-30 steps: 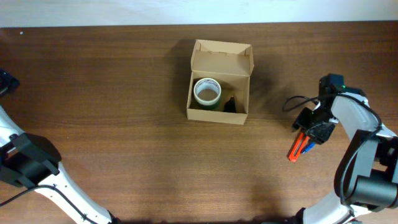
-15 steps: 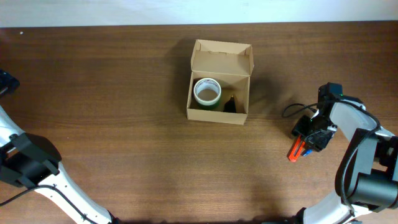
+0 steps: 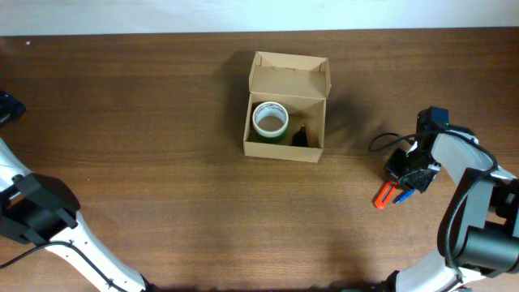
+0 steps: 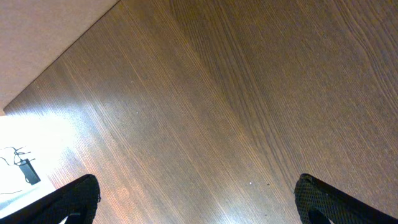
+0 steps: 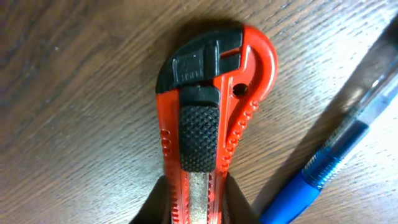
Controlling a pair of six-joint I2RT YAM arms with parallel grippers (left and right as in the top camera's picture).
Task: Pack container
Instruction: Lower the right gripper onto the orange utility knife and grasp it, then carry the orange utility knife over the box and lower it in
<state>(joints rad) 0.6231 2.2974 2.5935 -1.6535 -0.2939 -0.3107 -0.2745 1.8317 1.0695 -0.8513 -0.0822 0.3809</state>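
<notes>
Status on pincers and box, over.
Left pincer open over table. Right pincer shut on cutter, pen beside. Box open, tape inside. Nothing blocking box.

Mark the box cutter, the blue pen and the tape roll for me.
box cutter point(image 5: 199, 134), right wrist view, on its black ribbed slider.
blue pen point(image 5: 339, 152), right wrist view, on the blue part of the barrel.
tape roll point(image 3: 257, 120), overhead view, on the left of its top rim.

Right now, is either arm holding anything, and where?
The right gripper pinches the red knife by its sides, just past the black slider. The left gripper is open, holding nothing.
</notes>
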